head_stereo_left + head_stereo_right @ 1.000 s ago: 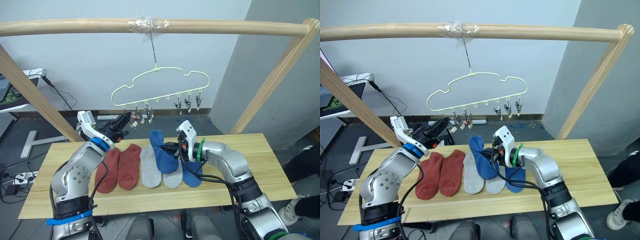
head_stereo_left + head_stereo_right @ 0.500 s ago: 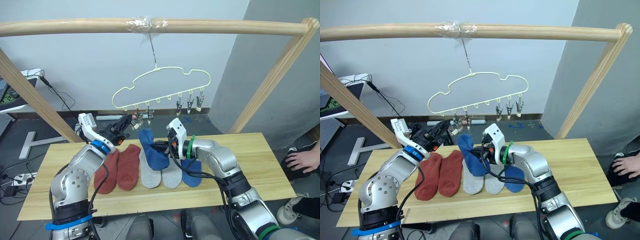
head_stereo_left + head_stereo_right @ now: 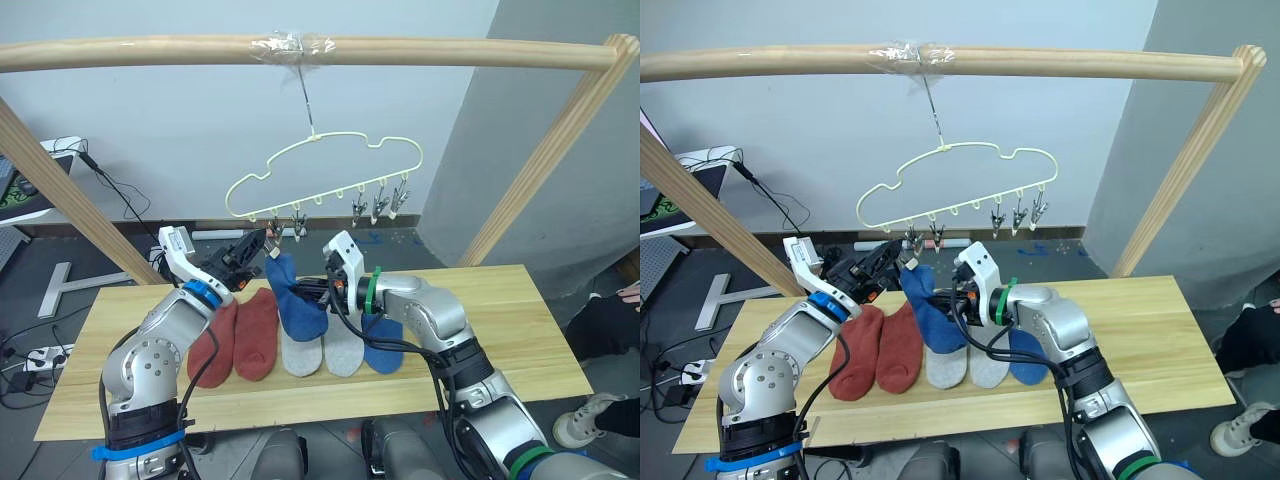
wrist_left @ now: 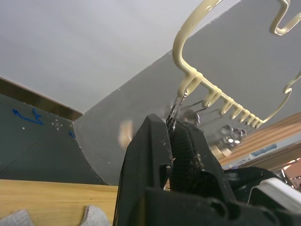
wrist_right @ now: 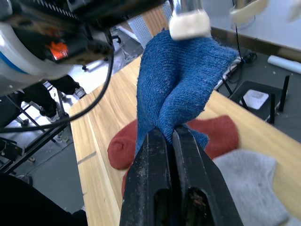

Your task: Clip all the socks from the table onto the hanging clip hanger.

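Blue sock [image 3: 292,298] in right pincer [image 3: 322,291]

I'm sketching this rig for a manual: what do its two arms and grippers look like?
Both arms are silver-grey metal with rounded joints and black cables looped outside. The left arm has blue wrist bands, the right arm green. White wrist blocks; the left gripper and right gripper are black.
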Controlling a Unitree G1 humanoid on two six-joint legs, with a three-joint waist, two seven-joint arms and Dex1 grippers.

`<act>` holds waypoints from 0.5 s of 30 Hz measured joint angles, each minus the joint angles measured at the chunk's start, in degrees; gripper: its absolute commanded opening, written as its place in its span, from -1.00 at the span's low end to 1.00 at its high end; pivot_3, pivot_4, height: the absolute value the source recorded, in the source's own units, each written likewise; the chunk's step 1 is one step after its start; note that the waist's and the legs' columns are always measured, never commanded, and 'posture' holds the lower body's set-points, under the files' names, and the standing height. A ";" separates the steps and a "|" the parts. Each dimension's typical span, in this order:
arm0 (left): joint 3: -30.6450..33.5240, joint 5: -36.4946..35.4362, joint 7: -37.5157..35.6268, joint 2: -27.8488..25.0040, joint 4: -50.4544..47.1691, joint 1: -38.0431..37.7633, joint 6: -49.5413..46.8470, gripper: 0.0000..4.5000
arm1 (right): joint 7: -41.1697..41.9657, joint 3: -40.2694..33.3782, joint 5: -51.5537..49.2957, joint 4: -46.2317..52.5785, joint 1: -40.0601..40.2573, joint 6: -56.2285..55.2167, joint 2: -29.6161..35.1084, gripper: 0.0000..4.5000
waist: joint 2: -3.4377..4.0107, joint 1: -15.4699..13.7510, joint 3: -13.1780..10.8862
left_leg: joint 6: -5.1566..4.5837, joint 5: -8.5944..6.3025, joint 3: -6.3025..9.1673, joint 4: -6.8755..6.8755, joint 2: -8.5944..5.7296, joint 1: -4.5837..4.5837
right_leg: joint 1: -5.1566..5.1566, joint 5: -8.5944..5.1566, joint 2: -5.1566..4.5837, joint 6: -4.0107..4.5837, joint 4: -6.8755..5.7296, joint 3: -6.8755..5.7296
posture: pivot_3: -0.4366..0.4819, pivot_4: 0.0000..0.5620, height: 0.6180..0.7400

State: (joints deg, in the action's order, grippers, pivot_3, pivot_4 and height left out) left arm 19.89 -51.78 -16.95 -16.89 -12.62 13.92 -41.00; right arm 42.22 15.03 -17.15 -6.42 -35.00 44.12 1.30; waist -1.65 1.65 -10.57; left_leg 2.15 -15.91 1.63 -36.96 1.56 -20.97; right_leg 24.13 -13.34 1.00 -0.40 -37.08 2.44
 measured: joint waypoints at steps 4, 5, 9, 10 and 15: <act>0.00 -0.04 -0.02 0.00 -0.10 -0.05 -0.08 -0.97 | -0.09 0.01 0.00 0.00 -0.05 0.01 -0.57 -1.00 | -0.01 0.00 -0.16 | 0.00 0.00 0.01 0.01 0.01 -0.02 | 0.01 0.00 0.00 0.00 0.01 0.00 | 0.13 -0.29 1.00; 0.00 -0.06 -0.05 -0.01 -0.28 -0.14 -0.11 -0.97 | -0.19 -0.07 0.00 0.00 -0.16 0.07 -0.68 -1.00 | 0.00 0.01 -0.21 | 0.00 0.00 0.00 0.01 0.01 -0.02 | 0.01 0.00 -0.01 0.00 0.01 0.01 | 0.14 -0.28 1.00; 0.00 -0.16 -0.09 -0.01 -0.44 -0.37 -0.07 -0.97 | -0.58 -0.24 -0.37 0.00 -1.21 0.20 -1.16 -1.00 | -0.01 0.01 -0.42 | 0.00 0.00 0.05 0.01 0.02 -0.01 | 0.01 0.00 -0.01 0.00 0.00 0.00 | 0.14 -0.28 1.00; 0.00 -0.16 -0.09 -0.01 -0.48 -0.37 -0.06 -0.97 | -0.58 -0.24 -0.51 0.00 -1.29 0.22 -1.18 -1.00 | -0.01 0.01 -0.45 | 0.00 0.00 0.05 0.01 0.02 -0.02 | 0.01 0.00 -0.01 0.00 0.00 0.00 | 0.14 -0.28 1.00; 0.09 -1.20 -0.19 0.12 -1.03 -1.03 -0.03 -0.55 | -0.66 -0.23 -1.10 0.00 -1.33 0.31 -1.16 -1.00 | -0.04 0.01 -0.60 | 0.00 0.00 0.04 0.03 0.02 -0.03 | 0.02 0.00 -0.02 0.00 0.03 0.01 | 0.14 -0.29 1.00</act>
State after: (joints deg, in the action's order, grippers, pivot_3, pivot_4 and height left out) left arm 19.98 -52.98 -17.13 -16.78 -13.65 12.89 -41.04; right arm 41.56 14.80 -18.25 -6.42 -36.32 44.43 0.13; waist -1.69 1.65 -11.17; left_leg 2.15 -15.91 1.68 -36.94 1.59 -21.00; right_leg 24.15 -13.34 0.98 -0.40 -37.05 2.45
